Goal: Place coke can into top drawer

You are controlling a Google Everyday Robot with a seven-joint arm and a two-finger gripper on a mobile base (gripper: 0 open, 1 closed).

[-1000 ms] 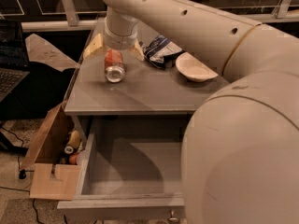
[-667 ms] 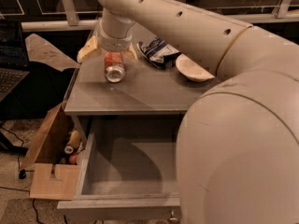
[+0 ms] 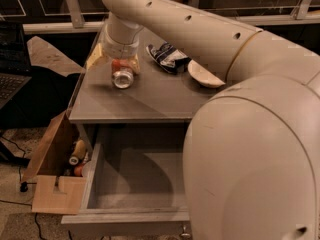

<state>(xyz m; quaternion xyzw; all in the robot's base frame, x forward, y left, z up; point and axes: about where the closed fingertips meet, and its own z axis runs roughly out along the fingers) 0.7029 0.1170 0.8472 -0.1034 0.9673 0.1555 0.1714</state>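
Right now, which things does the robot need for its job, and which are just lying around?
For the job: coke can, gripper right over it, open top drawer.
Lying about: chip bag, white bowl, cardboard box, bottle inside it.

The gripper (image 3: pixel 121 64), smooth cream plastic, hangs above the matt grey table (image 3: pixel 160 101). Just beneath it is the coke can (image 3: pixel 122 77), shiny metal. Lower and in front is the top drawer (image 3: pixel 135 186), matt grey.

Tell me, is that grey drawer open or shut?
Open: the top drawer is pulled out, its inside floor showing. The gripper is at the coke can on the table.
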